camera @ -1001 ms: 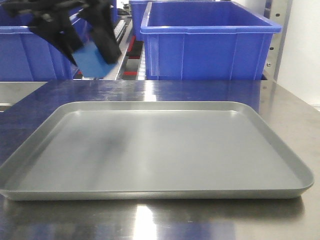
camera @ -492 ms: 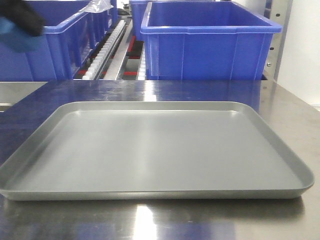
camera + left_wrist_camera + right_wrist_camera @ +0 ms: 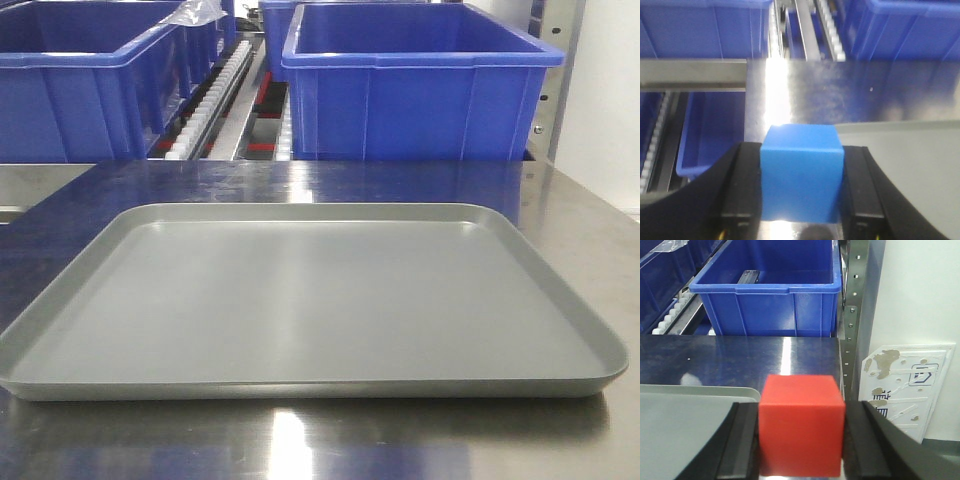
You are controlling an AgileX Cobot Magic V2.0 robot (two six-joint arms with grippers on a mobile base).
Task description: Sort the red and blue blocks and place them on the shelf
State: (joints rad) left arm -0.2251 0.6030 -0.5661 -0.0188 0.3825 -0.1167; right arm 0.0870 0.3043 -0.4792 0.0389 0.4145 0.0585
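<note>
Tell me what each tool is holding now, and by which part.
The left tool holds the blue block by its two opposite side faces, one finger on each. The right tool holds the red block the same way.

left tool [image 3: 801, 165] — cut off by bottom edge | right tool [image 3: 801, 420] — same | tray [image 3: 905, 155] cropped

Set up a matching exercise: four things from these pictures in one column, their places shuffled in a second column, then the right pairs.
Things
1. blue cube
2. red cube
3. grey tray
4. big blue bin

Places
A. lying flat on the steel table
B. clamped in the right pincer
C. standing behind the table
D. clamped in the left pincer

Pairs: 1-D, 2-B, 3-A, 4-C
</note>
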